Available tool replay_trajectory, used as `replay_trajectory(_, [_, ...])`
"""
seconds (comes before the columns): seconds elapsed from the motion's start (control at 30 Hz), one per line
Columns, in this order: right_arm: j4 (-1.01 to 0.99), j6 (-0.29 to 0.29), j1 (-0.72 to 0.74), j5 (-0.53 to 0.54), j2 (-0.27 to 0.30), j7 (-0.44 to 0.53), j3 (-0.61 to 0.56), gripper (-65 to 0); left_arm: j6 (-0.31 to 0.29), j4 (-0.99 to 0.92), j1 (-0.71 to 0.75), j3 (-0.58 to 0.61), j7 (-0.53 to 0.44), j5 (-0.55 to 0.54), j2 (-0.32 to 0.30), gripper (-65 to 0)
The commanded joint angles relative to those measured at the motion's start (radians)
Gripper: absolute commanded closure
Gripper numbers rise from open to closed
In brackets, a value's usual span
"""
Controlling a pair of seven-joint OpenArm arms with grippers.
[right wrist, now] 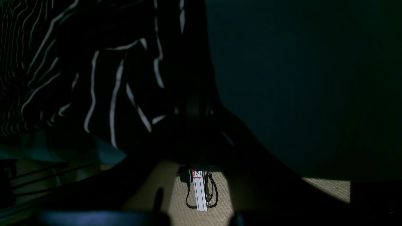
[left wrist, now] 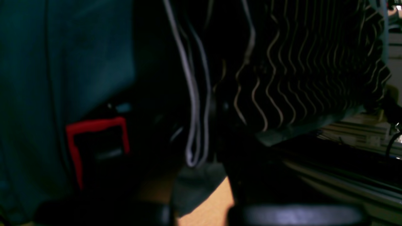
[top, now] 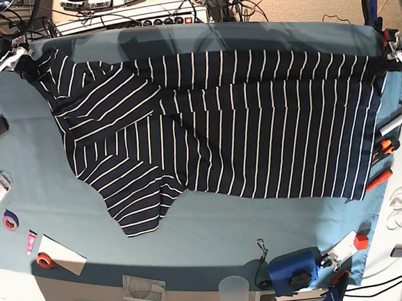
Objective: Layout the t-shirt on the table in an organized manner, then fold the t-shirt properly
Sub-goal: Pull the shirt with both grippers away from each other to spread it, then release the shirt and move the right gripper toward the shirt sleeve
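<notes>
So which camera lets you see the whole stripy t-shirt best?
The base view: the t-shirt lies stretched across the table, with one sleeve visible. The left wrist view shows only a rippled, dim striped patch; the right wrist view shows only a dark hanging fold with a few stripes.

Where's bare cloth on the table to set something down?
Free: the wide teal strip of the table below the t-shirt, and the left side between its sleeve and the edge clutter. Crowded: bottom right around the blue device, plus the left and right edges with small tools.
</notes>
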Motion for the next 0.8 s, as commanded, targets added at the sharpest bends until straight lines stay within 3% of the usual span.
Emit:
replay_trajectory(0.0, [0.016, -0.002, -0.003, 0.012, 0.023, 0.025, 0.014, 0.0, 0.005, 0.003, 0.017, -0.006, 0.023, 0.031, -0.021, 0.0])
replay_trajectory(0.6, [0.016, -0.002, -0.066, 0.01, 0.024, 0.025, 0.015, 0.0, 0.012, 0.004, 0.042, -0.006, 0.023, 0.057, -0.021, 0.0])
replay_trajectory(0.77, [0.016, -0.002, -0.066, 0.03, 0.024, 0.025, 0.014, 0.0, 0.0, 0.004, 0.041, -0.006, 0.023, 0.005, -0.022, 0.0])
